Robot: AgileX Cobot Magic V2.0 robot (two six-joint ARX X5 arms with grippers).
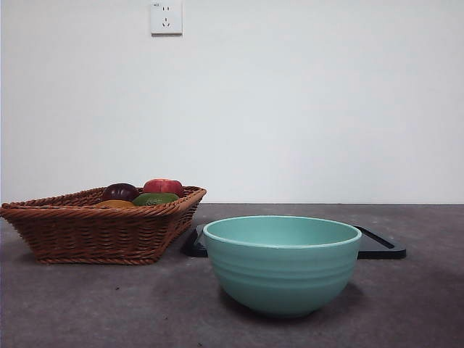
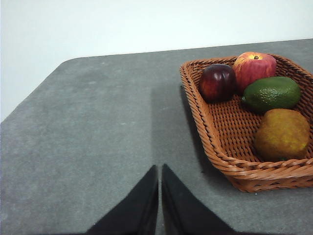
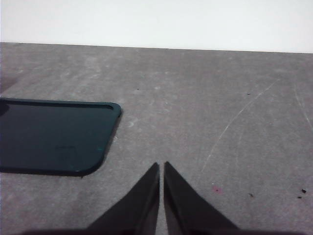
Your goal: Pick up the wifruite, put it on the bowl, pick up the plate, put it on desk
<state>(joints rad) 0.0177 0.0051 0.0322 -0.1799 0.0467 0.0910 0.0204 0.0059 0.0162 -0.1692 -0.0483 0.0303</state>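
Observation:
The mint-green bowl [image 1: 281,264] stands empty at the front middle of the dark grey desk [image 1: 420,304]. A brown wicker basket [image 1: 87,232] to its left holds a green fruit [image 1: 154,198], a red apple [image 1: 163,186], a dark red fruit [image 1: 119,191] and a yellow-brown fruit [image 1: 114,204]. In the left wrist view my left gripper [image 2: 160,169] is shut and empty over bare desk, apart from the basket [image 2: 225,161] and the green fruit [image 2: 272,93]. My right gripper [image 3: 161,165] is shut and empty beside a flat black tray [image 3: 49,134]. Neither gripper shows in the front view.
The black tray [image 1: 380,246] lies flat behind the bowl, between it and the basket's corner. A white wall with a socket [image 1: 166,17] stands behind the desk. The desk's rounded corner [image 2: 63,63] shows in the left wrist view.

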